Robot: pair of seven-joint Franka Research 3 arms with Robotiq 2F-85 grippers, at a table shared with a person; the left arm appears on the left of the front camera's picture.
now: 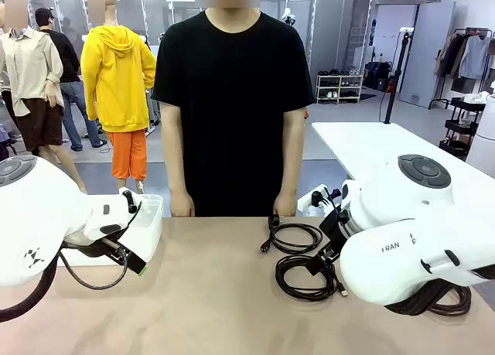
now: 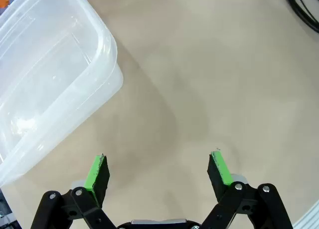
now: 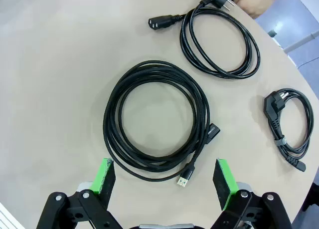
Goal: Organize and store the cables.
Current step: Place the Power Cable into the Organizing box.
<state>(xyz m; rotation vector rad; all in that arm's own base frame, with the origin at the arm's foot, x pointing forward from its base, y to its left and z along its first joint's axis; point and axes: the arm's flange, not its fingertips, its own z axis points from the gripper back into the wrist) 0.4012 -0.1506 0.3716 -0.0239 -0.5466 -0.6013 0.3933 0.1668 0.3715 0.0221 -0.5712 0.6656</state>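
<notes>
Both empty, jaws apart: left gripper (image 2: pixel 159 171), right gripper (image 3: pixel 167 176); pinching one strand of the near black coiled cable (image 3: pixel 113 124) risks unwinding it.

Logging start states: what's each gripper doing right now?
Left gripper: open, empty, beside the clear plastic bin.
Right gripper: open, empty, over the coiled USB cable.

Bright, even indoor light throws soft shadows on the table (image 2: pixel 199 64); wrist views bend at edges.

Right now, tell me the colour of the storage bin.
The bin is clear, colourless plastic; left wrist view shows it best.
</notes>
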